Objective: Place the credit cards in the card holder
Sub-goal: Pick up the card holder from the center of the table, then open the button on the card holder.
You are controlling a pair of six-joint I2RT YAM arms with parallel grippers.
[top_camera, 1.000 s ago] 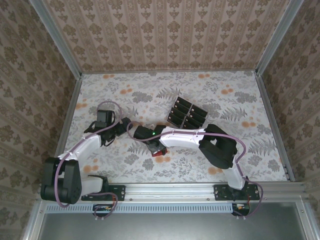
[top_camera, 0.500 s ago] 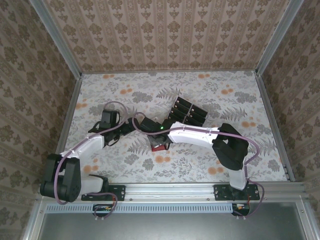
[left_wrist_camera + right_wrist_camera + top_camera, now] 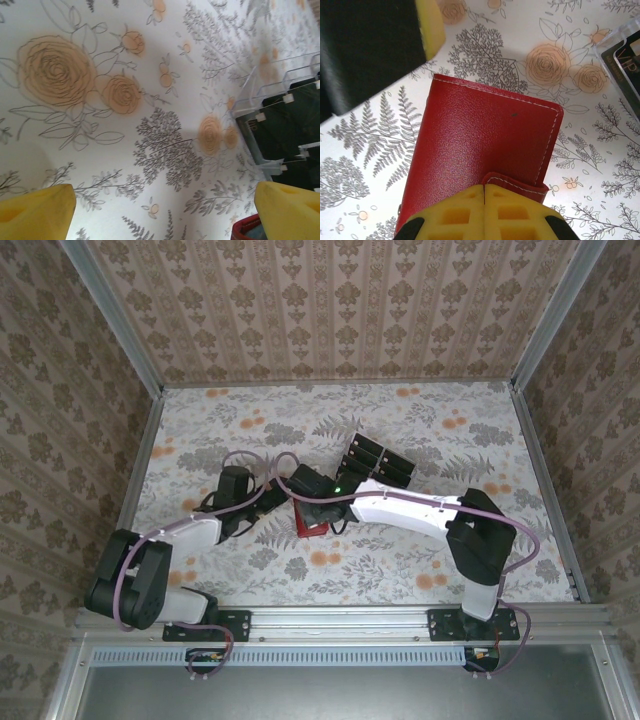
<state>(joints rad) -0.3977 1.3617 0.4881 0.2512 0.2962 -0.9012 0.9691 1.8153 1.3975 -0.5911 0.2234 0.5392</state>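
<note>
The card holder (image 3: 480, 140), a closed red leather-like wallet with white stitching, is held up off the floral table by my right gripper, its snap tab (image 3: 520, 182) just ahead of my right fingertips. My right gripper (image 3: 485, 210) is shut, yellow pads pressed together on the wallet's near edge. From above, the right gripper (image 3: 308, 512) sits on the card holder (image 3: 312, 528). My left gripper (image 3: 165, 220) stands open just left of the wallet's corner (image 3: 246, 232); from above, the left gripper (image 3: 275, 502) is close beside it. Black credit cards (image 3: 375, 462) stand in a clear tray.
The clear slotted tray (image 3: 260, 85) sits just beyond the wallet to the right, its corner (image 3: 620, 37) near the wallet's far edge. One left finger (image 3: 427, 25) hangs over the wallet's far left corner. Wallpapered walls enclose the table.
The left arm has reached right, bringing its gripper up beside the wallet. The right gripper and the wallet in it have risen and shifted a little away.
</note>
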